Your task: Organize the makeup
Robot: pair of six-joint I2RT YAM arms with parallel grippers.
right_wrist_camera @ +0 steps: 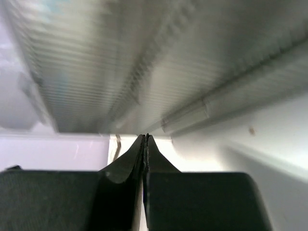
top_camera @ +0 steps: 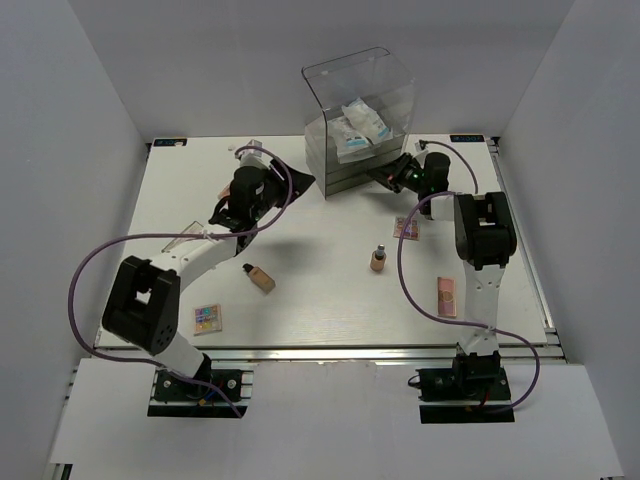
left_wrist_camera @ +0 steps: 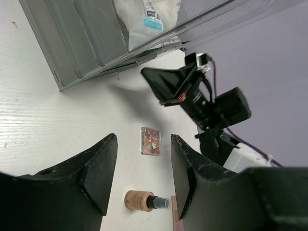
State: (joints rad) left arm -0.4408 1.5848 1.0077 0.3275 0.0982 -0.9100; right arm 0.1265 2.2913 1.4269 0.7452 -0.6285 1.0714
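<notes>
**Top view.** L gripper point(top_camera: 298, 182): jaws apart, empty, far-centre of table, just left of box point(top_camera: 340, 80). R gripper point(top_camera: 385, 177): fingers pressed shut w/ nothing between, tip close to box's lower drawers; contact can't be told. Packets point(top_camera: 360, 125) lie inside box, top section. Upright bottle point(top_camera: 378, 258) mid-table. Lying bottle point(top_camera: 258, 277) left of centre. Palettes: near-left corner point(top_camera: 208, 318), right of centre point(top_camera: 406, 228), toward near-right corner point(top_camera: 446, 296).

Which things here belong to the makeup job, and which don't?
Job: packets, lying bottle, upright bottle, left palette, middle palette, right palette.
Not makeup: acrylic box, purple cables.
</notes>
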